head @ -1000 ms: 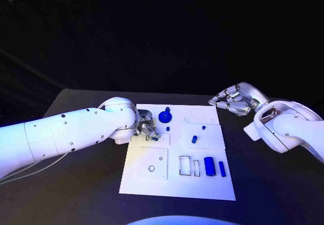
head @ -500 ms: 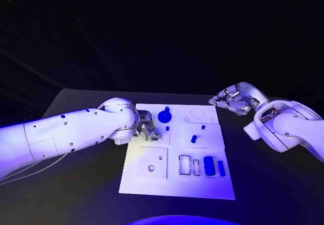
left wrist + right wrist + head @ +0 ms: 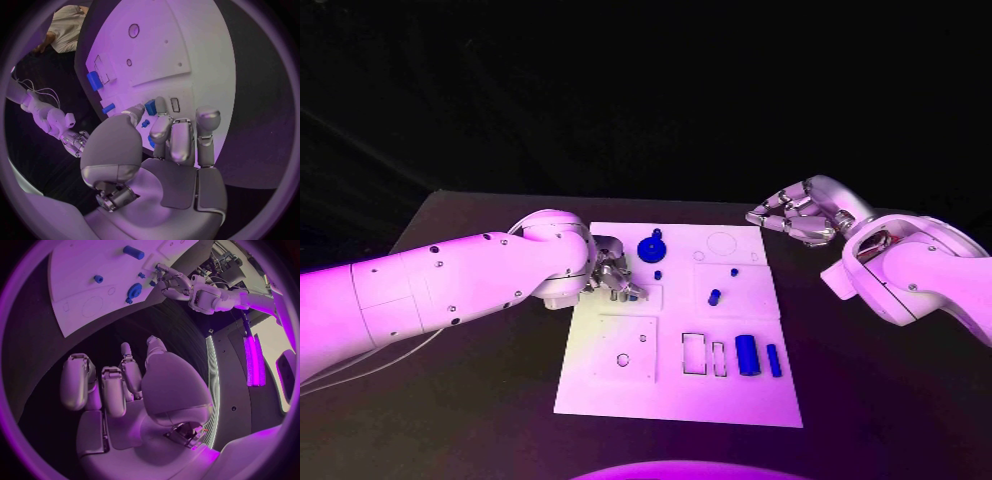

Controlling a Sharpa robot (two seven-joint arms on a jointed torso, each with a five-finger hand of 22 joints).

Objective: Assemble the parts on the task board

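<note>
Your left hand (image 3: 612, 276) sits at the left edge of the white board (image 3: 678, 400), fingers curled down by a small blue part (image 3: 150, 106); you cannot tell whether it pinches one. Your right hand (image 3: 795, 217) hovers beyond the board's far right corner, fingers loosely curled on nothing, above the dark surface (image 3: 488, 420).

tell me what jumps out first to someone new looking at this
The white task board in the middle of the black table, dotted with small blue parts. The left hand hangs over the board's left edge, fingers near a blue piece; the right hand hovers off its far right corner.
</note>
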